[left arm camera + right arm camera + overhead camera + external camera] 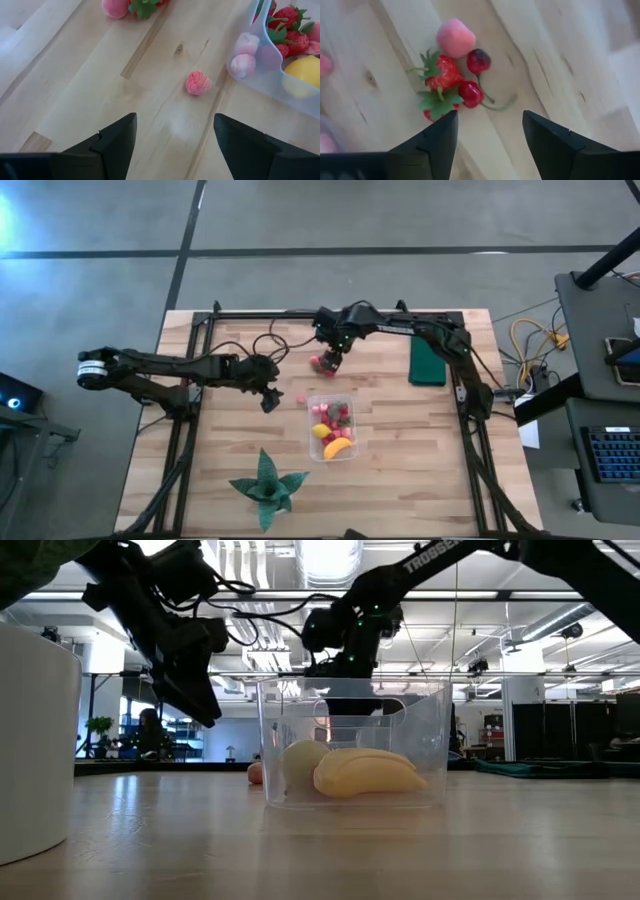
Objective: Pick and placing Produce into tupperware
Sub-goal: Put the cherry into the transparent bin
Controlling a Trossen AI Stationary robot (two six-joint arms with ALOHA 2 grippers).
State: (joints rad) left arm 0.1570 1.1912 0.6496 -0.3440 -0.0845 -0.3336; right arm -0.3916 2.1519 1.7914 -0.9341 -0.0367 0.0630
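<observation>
The right end effector [487, 131] hung with fingers parted and empty just above a cluster of strawberries and cherries [451, 80] on the bench [400, 440], just beyond the tupperware [333, 428]. A good grasp would straddle one berry squarely. The left end effector [175, 132], partly open, waited beside the tupperware near a loose pink piece [198, 83].

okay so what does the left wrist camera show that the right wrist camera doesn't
The left wrist view shows more of the tupperware, with strawberries, pale pink pieces and a yellow fruit inside, plus a lone pink piece on the wood ahead of the open left tool.

Only the right wrist view shows two cherries with stems, below the open right tool.

Both show the wooden table and what looks like the same loose pile: a pink peach-like piece beside a leafy strawberry.
</observation>
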